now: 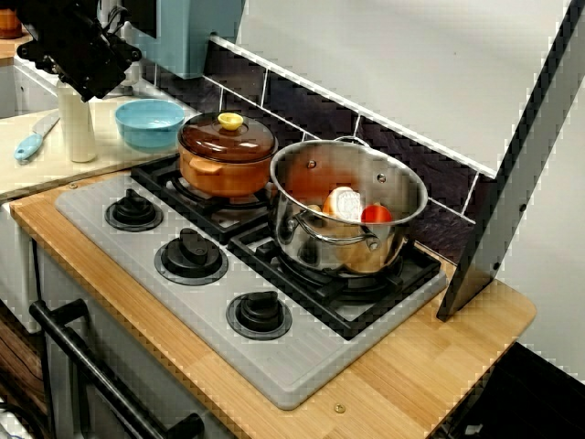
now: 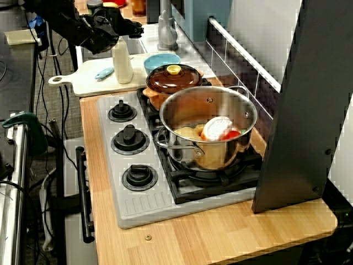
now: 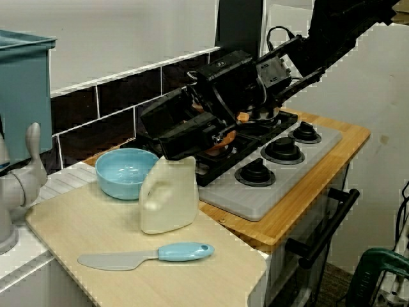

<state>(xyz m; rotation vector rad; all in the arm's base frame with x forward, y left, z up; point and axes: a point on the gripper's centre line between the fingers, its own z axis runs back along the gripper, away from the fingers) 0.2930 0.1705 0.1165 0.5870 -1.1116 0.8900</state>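
View from the stove's front: the black gripper (image 1: 85, 84) hung at the upper left, directly over the top of a cream plastic bottle (image 1: 78, 126) that stood upright on the pale cutting board (image 1: 37, 169). A blue bowl (image 1: 149, 123) sat just beside the bottle, and a blue-handled spreader (image 1: 35, 137) lay on its other side. On the grey stove (image 1: 302, 366) stood a brown lidded pot (image 1: 226, 157) and a steel pot (image 1: 294, 240) holding food.

View along the counter: the gripper (image 2: 113, 34) appeared above the neck of the bottle (image 2: 122, 62). Contact could not be judged.

View from the cutting-board end: the gripper (image 3: 158, 135) lay low over the shoulder of the bottle (image 3: 169, 197), its dark fingers close to the top. Whether the jaws were spread or closed on the bottle could not be told. The bowl (image 3: 126, 173) stood behind the bottle and the spreader (image 3: 147, 254) in front of it.
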